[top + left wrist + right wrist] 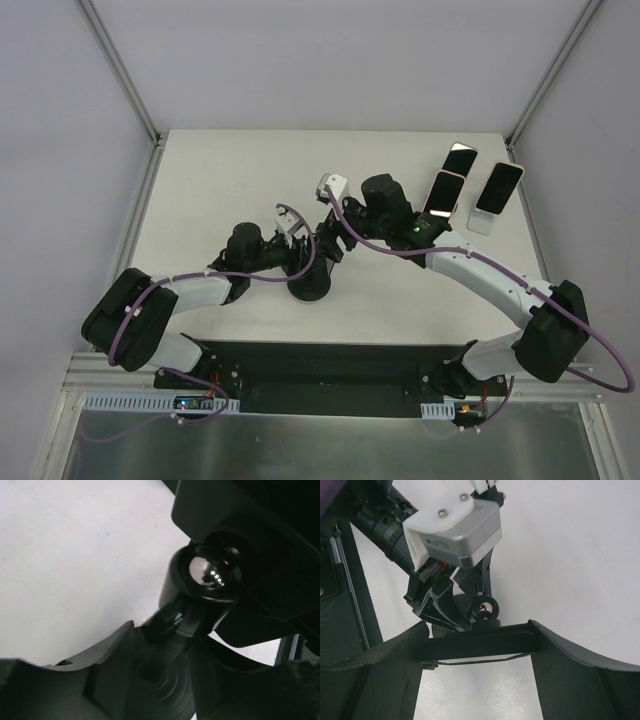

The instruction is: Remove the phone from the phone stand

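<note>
- Phone: a thin black slab with a glossy lower face, seen edge-on in the right wrist view. It sits mid-table, above the black phone stand. From the top camera the wrists hide it.
- Right gripper: clamped across the phone's width, one finger on each side edge, with the jaws standing wide to span it. The phone's long axis runs crosswise to the line between the fingers, roughly along the gripper's reach.
- Key relation: the stand's shiny metal ball joint lies just beyond the phone's far edge, so the phone looks close against the cradle. A lift up and away from that joint seems the way out.
- Left gripper: half-open, fingers flanking the stand's dark stem and round base. I cannot tell whether the pads touch.
- The right arm is the one on the phone; the left looks placed to brace the stand on the white table.
</note>
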